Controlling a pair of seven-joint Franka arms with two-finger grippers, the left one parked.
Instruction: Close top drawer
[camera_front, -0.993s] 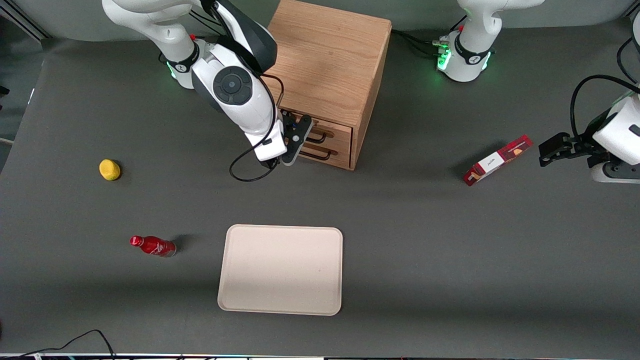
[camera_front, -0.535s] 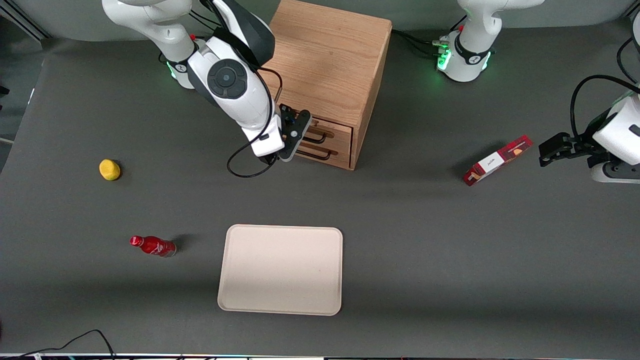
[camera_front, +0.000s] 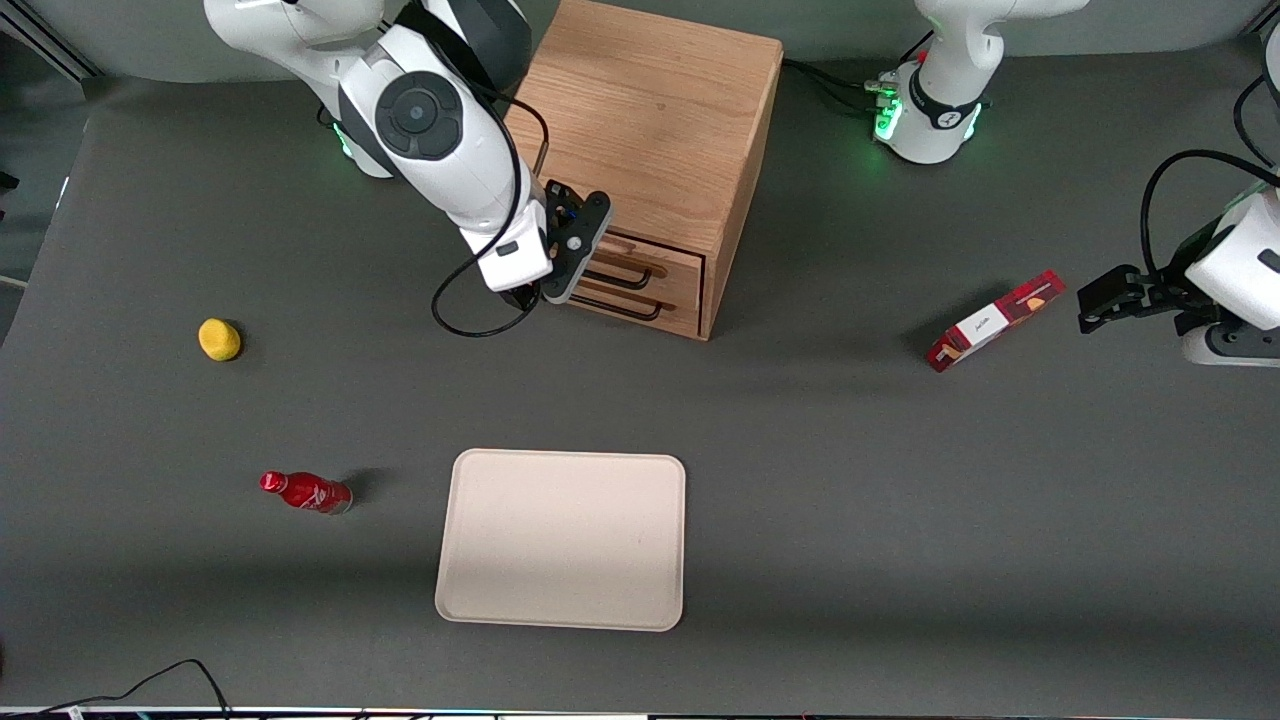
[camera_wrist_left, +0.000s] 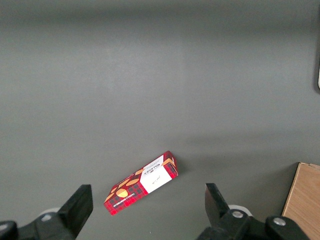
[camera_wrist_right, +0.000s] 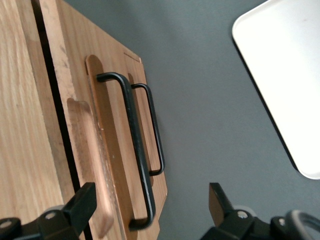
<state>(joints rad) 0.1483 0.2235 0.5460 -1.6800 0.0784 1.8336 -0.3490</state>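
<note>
Facing the front camera, the top drawer (camera_front: 640, 262) is clear of the spread tool (camera_front: 572, 262).

Gripper (camera_front: 572, 262) raised clear of top drawer (camera_front: 640, 262); open tabletop (camera_front: 800, 420) toward the camera.

Legible markings: none confirmed. The red tartan box (camera_wrist_left: 142, 182) carries a white label panel with a line of dark print, too small to read. The red bottle (camera_front: 306, 492) shows no readable label. Gripper (camera_front: 566, 262) sits at the cabinet front; no markings seen on it.
</note>
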